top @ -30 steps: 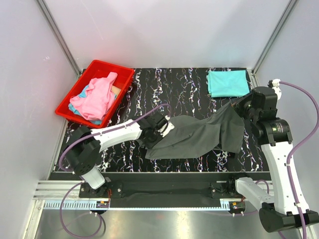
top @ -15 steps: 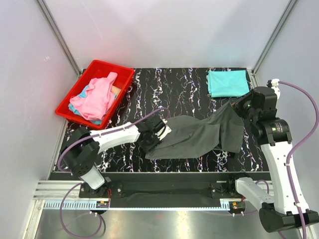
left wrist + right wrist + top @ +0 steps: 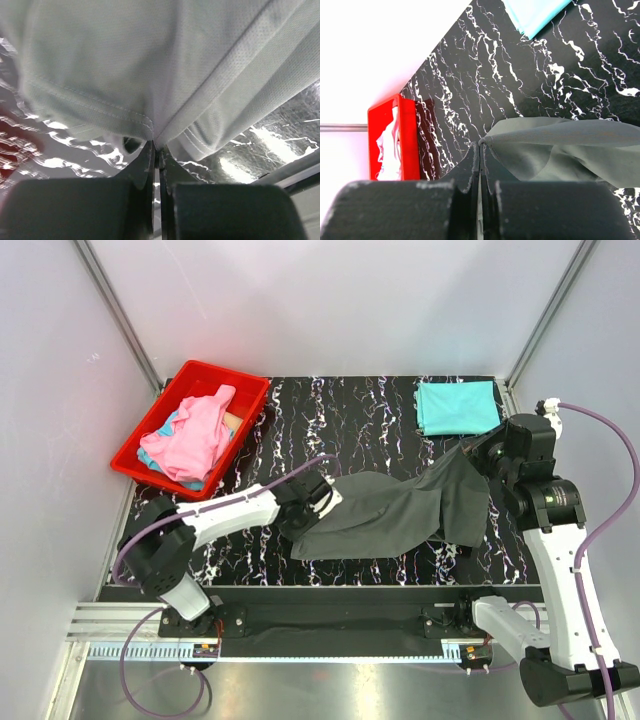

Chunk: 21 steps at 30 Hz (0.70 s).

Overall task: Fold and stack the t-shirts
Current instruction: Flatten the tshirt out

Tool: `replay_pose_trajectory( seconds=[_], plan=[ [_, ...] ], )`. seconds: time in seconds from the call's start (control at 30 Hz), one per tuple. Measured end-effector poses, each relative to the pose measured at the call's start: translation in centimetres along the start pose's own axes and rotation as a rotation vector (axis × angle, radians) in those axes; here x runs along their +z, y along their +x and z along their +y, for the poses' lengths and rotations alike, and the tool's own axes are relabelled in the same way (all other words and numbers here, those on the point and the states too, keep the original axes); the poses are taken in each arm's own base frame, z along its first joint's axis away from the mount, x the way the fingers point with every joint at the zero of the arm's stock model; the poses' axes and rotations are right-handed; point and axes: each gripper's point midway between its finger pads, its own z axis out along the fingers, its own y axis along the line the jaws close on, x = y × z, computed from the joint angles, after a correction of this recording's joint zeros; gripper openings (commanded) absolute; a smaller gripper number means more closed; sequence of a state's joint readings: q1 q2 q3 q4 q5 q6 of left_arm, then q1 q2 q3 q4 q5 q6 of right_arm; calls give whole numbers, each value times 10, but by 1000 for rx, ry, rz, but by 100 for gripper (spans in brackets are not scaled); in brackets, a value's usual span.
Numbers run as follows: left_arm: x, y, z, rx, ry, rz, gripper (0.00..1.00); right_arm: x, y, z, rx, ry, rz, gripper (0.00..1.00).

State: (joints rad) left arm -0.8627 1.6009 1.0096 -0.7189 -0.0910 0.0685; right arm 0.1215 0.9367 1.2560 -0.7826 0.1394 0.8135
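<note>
On black marbled table (image 3: 370, 430), charcoal t-shirt (image 3: 400, 515), red bin (image 3: 228, 371), white walls (image 3: 330, 300)

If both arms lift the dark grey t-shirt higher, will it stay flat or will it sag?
Probably it sags: the dark grey t-shirt drapes in folds between the left gripper and the right gripper. The cloth looks thin, so it is likely light. Since it is pinched only at small bits, it may slip out.

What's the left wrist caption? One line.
Left fingers pinching the grey t-shirt near its hem, marbled table below.
</note>
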Motion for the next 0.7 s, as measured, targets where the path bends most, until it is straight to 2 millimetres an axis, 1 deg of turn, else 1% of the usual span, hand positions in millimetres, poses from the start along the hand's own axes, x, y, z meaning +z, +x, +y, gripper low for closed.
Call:
replay_pose_trajectory(
  seconds=[0.03, 0.1, 0.17, 0.2, 0.23, 0.27, 0.3, 0.37, 0.4, 0.47, 0.5, 0.53, 0.6, 0.67, 0.7],
  plan=[
    [-5, -2, 3, -3, -13, -3, 0, 0, 0, 0, -3, 2, -1, 0],
    [-22, -11, 9, -15, -47, -14, 0, 1, -3, 0, -8, 13, -5, 0],
    [-50, -36, 18, -35, -86, -81, 0, 1, -11, 5, -9, 18, -22, 0],
    [-73, -54, 24, -53, -109, -132, 0, -1, -17, 10, -9, 15, -35, 0],
    [-92, -71, 29, -68, -129, -190, 0, -5, -28, 19, -6, -2, -59, 0],
    [-119, -89, 36, -89, -155, -259, 0, -10, -39, 28, -3, -18, -86, 0],
    [-145, -104, 43, -109, -180, -322, 0, -17, -51, 39, 2, -42, -117, 0],
    [-201, -125, 56, -149, -237, -438, 0, -35, -77, 61, 8, -95, -190, 0],
    [-227, -131, 62, -164, -261, -488, 0, -48, -91, 72, 10, -126, -227, 0],
    [-282, -136, 72, -192, -316, -584, 0, -79, -119, 93, 14, -201, -316, 0],
    [-304, -137, 75, -205, -331, -636, 0, -94, -129, 101, 15, -233, -350, 0],
    [-322, -134, 74, -210, -336, -673, 0, -112, -139, 108, 15, -271, -388, 0],
    [-359, -126, 69, -218, -324, -760, 0, -147, -152, 116, 19, -333, -447, 0],
    [-392, -116, 55, -214, -264, -858, 0, -189, -161, 117, 31, -403, -511, 0],
    [-404, -111, 49, -213, -230, -897, 0, -204, -162, 115, 37, -427, -530, 0]
  ],
)
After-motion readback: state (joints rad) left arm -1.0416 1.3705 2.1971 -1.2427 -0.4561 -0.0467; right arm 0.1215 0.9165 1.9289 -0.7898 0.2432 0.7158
